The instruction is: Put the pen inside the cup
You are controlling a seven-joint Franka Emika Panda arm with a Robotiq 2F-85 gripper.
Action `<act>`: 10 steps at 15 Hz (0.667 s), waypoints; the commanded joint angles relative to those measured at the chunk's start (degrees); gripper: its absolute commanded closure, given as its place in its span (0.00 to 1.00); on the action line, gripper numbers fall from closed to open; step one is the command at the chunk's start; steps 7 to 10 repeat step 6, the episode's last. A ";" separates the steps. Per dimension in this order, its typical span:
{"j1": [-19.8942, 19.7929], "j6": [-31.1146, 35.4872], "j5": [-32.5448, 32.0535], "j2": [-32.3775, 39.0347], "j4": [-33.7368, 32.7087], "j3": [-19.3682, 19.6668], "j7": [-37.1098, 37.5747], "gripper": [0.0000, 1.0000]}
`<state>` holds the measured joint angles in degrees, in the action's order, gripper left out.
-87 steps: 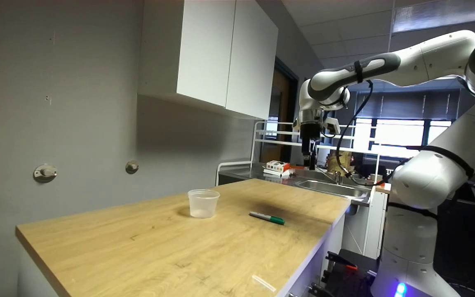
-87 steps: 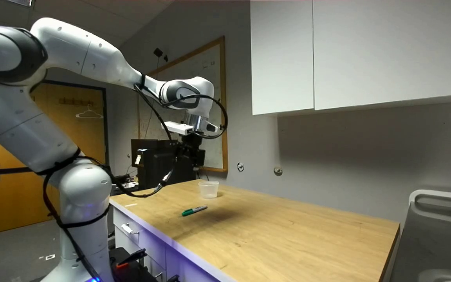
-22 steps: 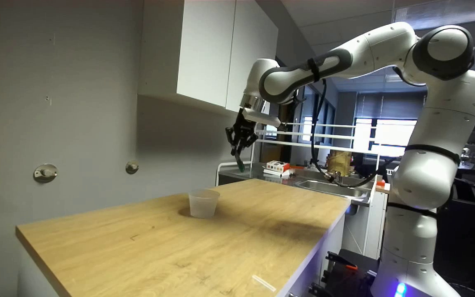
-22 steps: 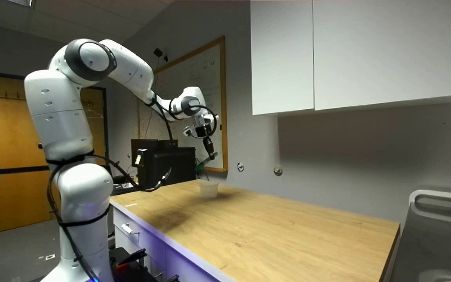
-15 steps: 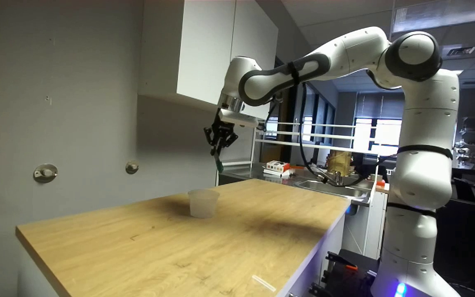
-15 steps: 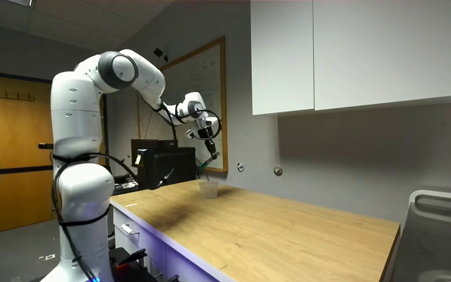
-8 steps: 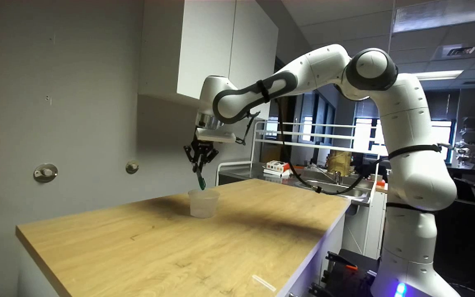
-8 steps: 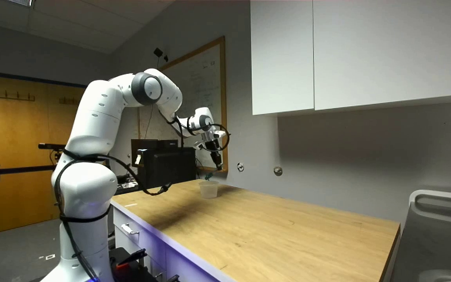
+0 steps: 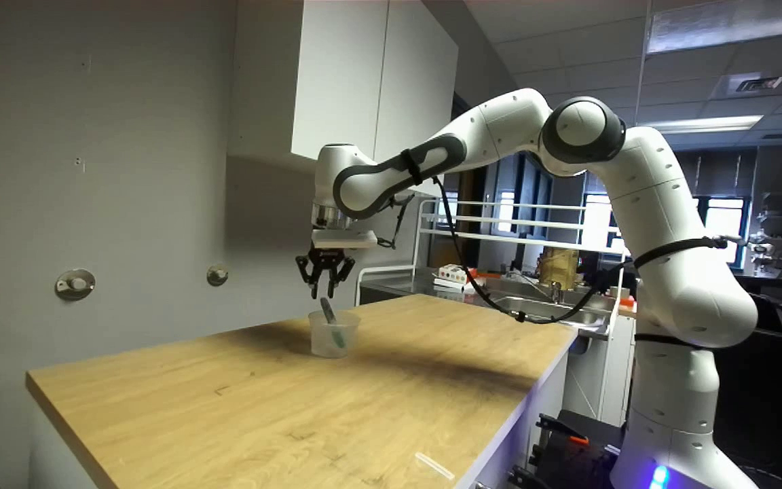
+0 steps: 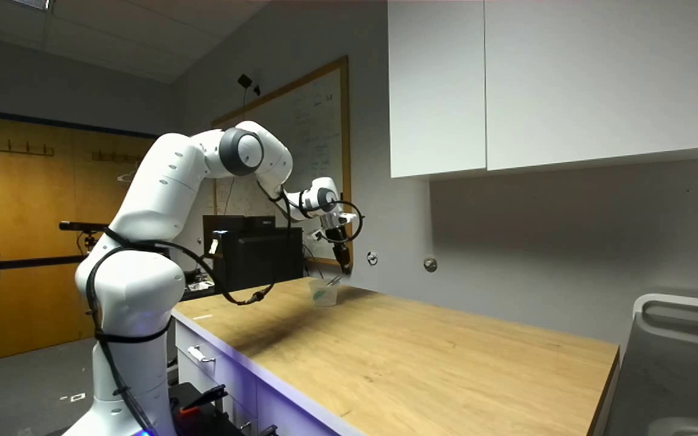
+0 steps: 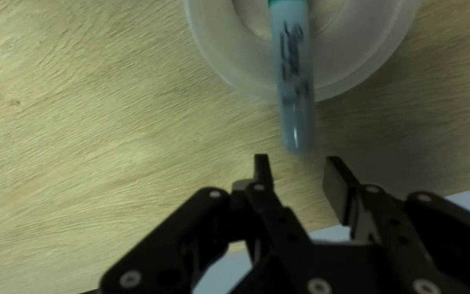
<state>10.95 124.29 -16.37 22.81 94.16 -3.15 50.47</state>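
Counter (image 9: 228,407) with a wood top; white cabinet (image 9: 343,81) higher up, over the back edge. Cup (image 9: 321,339) upright, near that back edge, well apart from the front edge. Pen (image 11: 294,69) in the cup, slanted: green end low inside, grey end up past the rim, tilted toward the back edge. Contact with the rim cannot be told. Arm (image 9: 499,122) stretches over from the front-edge side. Gripper (image 9: 323,293) hangs just above the cup, pointing down. Fingers (image 11: 336,188) apart; in the wrist view the pen's blurred grey tip points at the gap between them. White strip (image 9: 434,466) near the front edge, in both exterior views.
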 commanded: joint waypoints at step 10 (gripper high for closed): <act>1.34 -7.31 1.79 -0.09 -4.27 1.02 -3.51 0.00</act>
